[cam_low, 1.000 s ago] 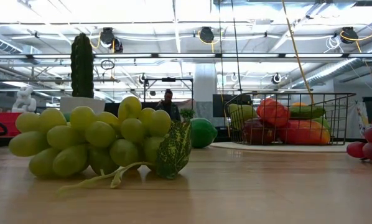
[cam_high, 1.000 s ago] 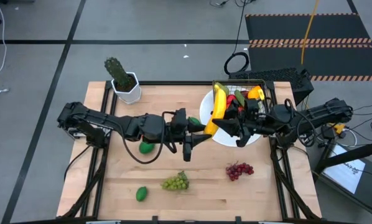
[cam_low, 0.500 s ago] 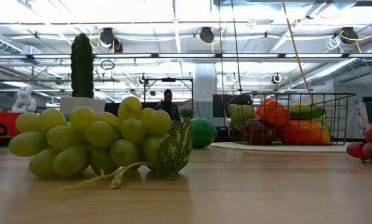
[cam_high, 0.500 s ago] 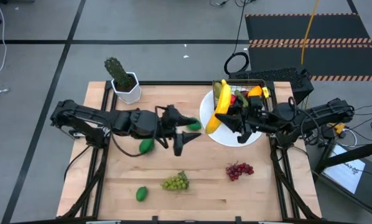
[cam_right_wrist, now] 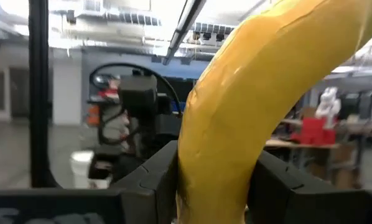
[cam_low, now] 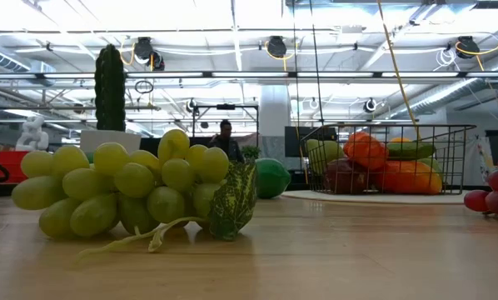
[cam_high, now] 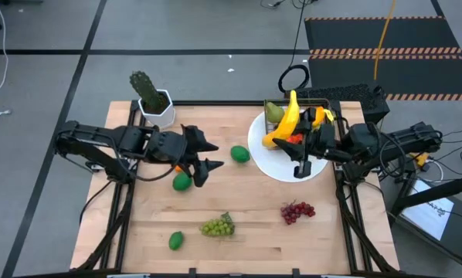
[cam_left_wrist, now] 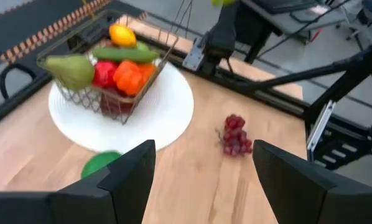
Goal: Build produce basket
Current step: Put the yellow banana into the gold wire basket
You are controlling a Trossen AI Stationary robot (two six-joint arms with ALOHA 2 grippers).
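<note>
In the upper right of the table, the right gripper [cam_high: 287, 139] is clamped on a yellow banana [cam_high: 287, 122], holding it over the wire basket [cam_high: 312, 117], which sits on a white plate [cam_high: 273, 164]. At centre left, the left gripper [cam_high: 209, 164] hangs with fingers spread, between two green limes [cam_high: 182, 181] [cam_high: 239, 154]. Lower down lie another lime [cam_high: 175, 240], green grapes [cam_high: 218, 226] and purple grapes [cam_high: 297, 210]. A potted cactus [cam_high: 151, 96] stands at the table's upper left corner.
</note>
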